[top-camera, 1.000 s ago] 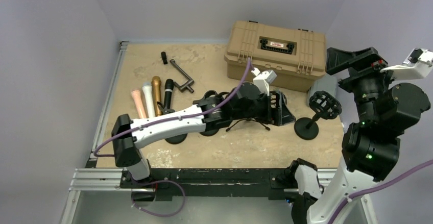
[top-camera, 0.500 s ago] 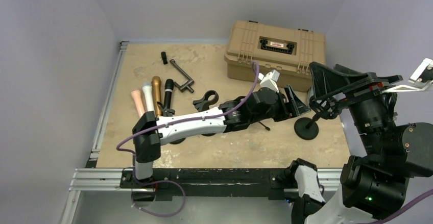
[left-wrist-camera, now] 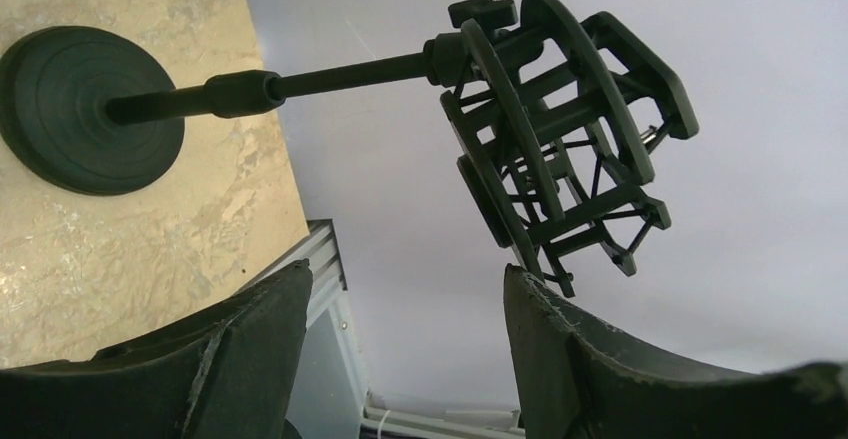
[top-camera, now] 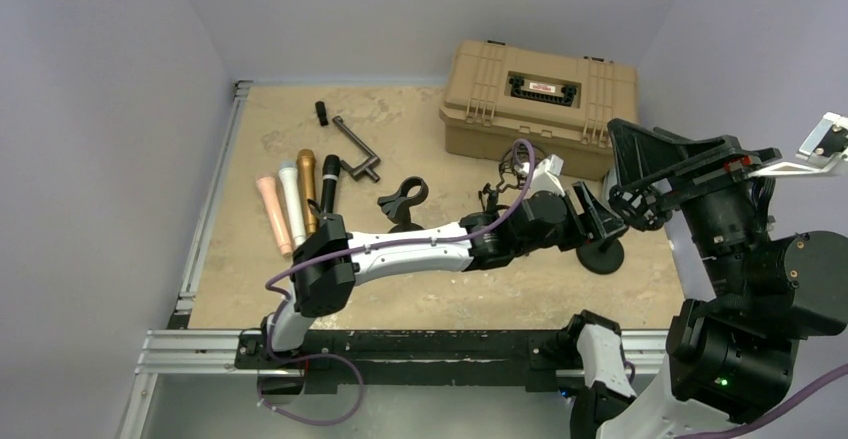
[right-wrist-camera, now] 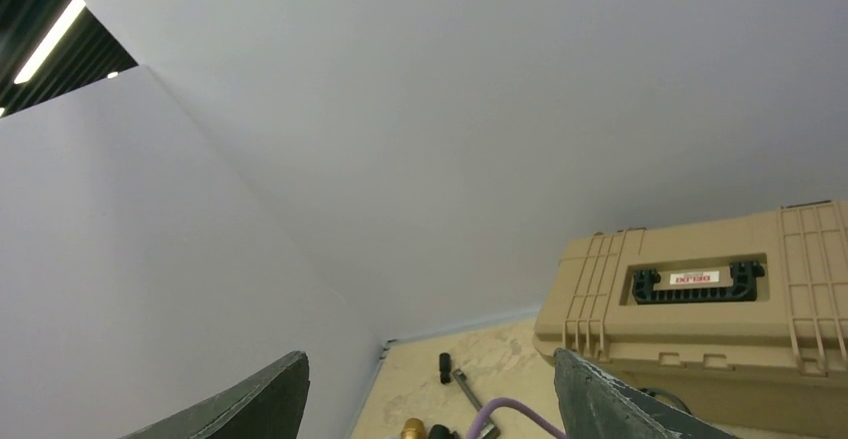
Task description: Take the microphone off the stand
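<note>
Right gripper (right-wrist-camera: pixel 428 359): raised at the near right, fingers spread wide, holding nothing. Left gripper (left-wrist-camera: pixel 405 277): reached across the table (top-camera: pixel 450 294), fingers parted and empty, just beside the stand (left-wrist-camera: pixel 90 109), whose cage mount (left-wrist-camera: pixel 560 129) tops its rod. Four microphones (top-camera: pixel 291 204) lie side by side at mid-left, well apart from the stand. Tan case (top-camera: pixel 540 94): far edge.

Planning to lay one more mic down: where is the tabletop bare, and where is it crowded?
Bare: the near strip of table between the left arm and the front rail; also the back patch between the crank tool and the tan case. Crowded: the microphone row at left, and around the stand by the left gripper.
</note>
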### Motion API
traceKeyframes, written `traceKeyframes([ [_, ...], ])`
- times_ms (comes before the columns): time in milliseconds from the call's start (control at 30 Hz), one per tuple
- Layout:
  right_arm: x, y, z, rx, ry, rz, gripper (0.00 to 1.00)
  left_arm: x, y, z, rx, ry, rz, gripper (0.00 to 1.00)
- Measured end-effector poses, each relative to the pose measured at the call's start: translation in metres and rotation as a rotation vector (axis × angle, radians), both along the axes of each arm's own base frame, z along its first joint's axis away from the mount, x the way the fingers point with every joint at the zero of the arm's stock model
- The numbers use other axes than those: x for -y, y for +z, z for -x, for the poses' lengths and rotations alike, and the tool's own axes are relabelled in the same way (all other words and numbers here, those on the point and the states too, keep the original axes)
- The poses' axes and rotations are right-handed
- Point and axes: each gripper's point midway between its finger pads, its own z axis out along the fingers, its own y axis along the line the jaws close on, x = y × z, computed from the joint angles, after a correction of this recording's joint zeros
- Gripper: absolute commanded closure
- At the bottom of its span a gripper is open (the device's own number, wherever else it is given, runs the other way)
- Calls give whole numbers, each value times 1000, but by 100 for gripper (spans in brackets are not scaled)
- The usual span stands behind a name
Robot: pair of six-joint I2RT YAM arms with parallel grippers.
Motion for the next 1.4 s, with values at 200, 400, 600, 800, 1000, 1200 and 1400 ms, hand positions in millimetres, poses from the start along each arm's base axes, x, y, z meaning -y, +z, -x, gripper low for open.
traceKeyframes([
  [200,4,-5,-6,-18,-9,-11,12,1,5,5,84,15,-12,29],
  [400,3,-2,-3,-9,-9,-7,12,0,26,22,150,0,5,27],
  [600,3,-3,-4,-11,-8,-8,12,-3,47,21,158,7,49,28],
  [800,3,-3,-4,-11,-8,-8,12,1,56,7,110,38,83,39],
  [1000,3,-3,-4,-12,-8,-8,12,18,47,-5,66,55,88,49],
  [1200,3,-3,-4,-12,-8,-8,12,24,25,-5,25,53,45,71],
  [1400,4,-5,-5,-15,-13,4,12,24,24,-1,37,18,16,100],
])
